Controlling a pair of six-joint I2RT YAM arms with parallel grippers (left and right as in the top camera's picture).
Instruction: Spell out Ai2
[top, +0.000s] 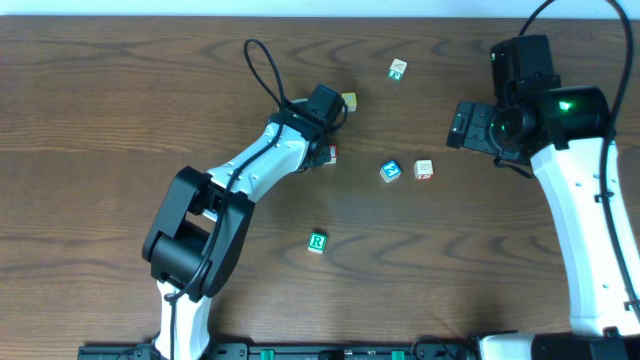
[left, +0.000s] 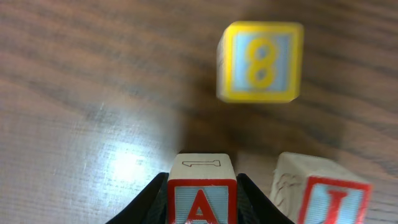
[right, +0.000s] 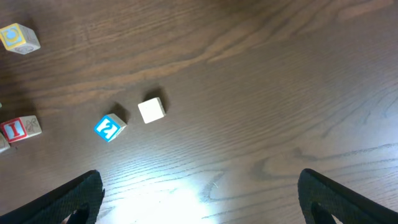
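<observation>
Brown wood-grain table (top: 120, 90) fills the overhead view, with lettered toy blocks scattered across its middle. Two white-and-black arms reach in from the near edge. The left arm (top: 255, 165) stretches toward 12 o'clock of the table's centre, and the right arm (top: 580, 220) stands at the 3 o'clock side. The right gripper (right: 199, 183) hangs above the wood with its jaws spread wide and nothing between them. The left gripper (left: 202, 182) is closed snugly on the A block (left: 200, 205), a red letter on pale blue, with one jaw against each side. Whether the block rests on the wood cannot be told. Just beside it at 3 o'clock is the I block (left: 323, 196). The yellow-edged 8 block (left: 260, 61) lies apart at 1 o'clock. The blue 2 block (top: 390, 171) sits at 3 o'clock of the table's centre with a pale block (top: 424, 169) just beyond it, and a green R block (top: 317, 241) lies at 6 o'clock. The step in hand looks like setting the A down left of the I. Next, the grip would need to open without nudging either letter. The 2 must then be fetched to the I's 3 o'clock side.
</observation>
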